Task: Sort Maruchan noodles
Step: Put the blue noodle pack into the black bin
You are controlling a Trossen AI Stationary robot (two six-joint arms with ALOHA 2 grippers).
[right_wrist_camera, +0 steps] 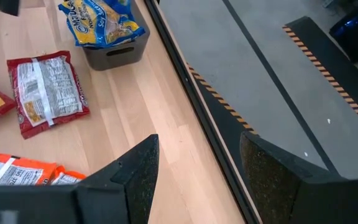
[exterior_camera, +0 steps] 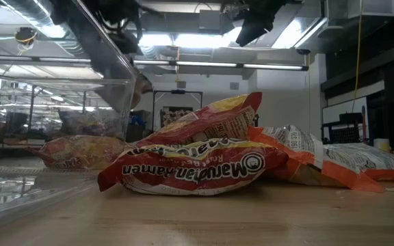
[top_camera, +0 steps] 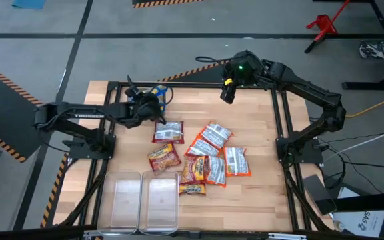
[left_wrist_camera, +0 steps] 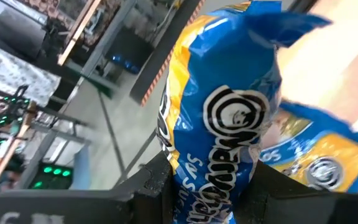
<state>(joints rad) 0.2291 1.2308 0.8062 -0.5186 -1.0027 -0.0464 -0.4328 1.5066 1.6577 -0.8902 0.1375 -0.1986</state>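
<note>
Left pincer (left_wrist_camera: 213,186) grips a crinkly blue packet (left_wrist_camera: 229,106) near the desk's (top_camera: 259,133) far edge; right pincer (right_wrist_camera: 197,180) gapes

The wooden table (top_camera: 259,113) carries a loose cluster of red and orange ramen packets (top_camera: 202,160) near its middle, some overlapping. One red packet (top_camera: 168,132) lies a little apart from them, towards the far side. Two clear bins (top_camera: 145,200) stand side by side at the near edge. A small dark container (right_wrist_camera: 114,53) with blue-and-yellow packets (right_wrist_camera: 98,22) sits near the far edge.
</note>
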